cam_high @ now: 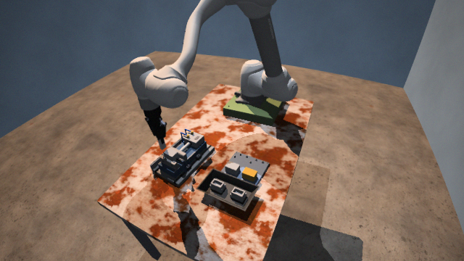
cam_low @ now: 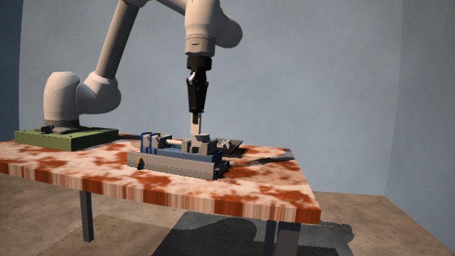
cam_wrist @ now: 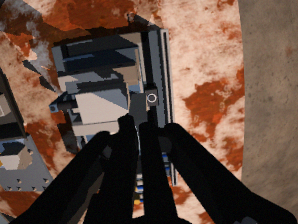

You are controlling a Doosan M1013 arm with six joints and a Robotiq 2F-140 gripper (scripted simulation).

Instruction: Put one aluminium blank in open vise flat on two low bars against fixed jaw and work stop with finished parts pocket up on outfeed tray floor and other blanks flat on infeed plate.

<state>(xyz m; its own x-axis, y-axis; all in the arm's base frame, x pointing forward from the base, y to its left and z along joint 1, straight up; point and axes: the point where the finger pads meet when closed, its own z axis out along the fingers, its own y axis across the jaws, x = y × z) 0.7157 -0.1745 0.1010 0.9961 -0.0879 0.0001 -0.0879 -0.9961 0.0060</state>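
Observation:
My gripper point(cam_high: 162, 146) point(cam_low: 195, 133) point(cam_wrist: 140, 104) is shut with nothing seen between its fingertips. It points down at the vise's end farther from the infeed plate, close beside an aluminium blank point(cam_high: 174, 154) point(cam_low: 202, 137) point(cam_wrist: 102, 106). That blank is at the vise point(cam_low: 170, 153) jaws and stands above them; it looks tilted in the exterior view. Its underside, the low bars and its contact with jaw and stop are hidden. Two finished parts point(cam_high: 217, 185) point(cam_high: 238, 194) stand pocket up in the outfeed tray point(cam_high: 221, 201). An aluminium blank point(cam_high: 233, 169) and a brass blank point(cam_high: 249, 174) rest on the infeed plate point(cam_high: 246, 158).
The block with two blue hoses point(cam_high: 193, 138) point(cam_low: 153, 141) is at the vise's robot-side end, joined by the piston rod point(cam_low: 174, 142). The tray's raised walls stand right beside the infeed plate. Short pins rise from the plate's robot-side part.

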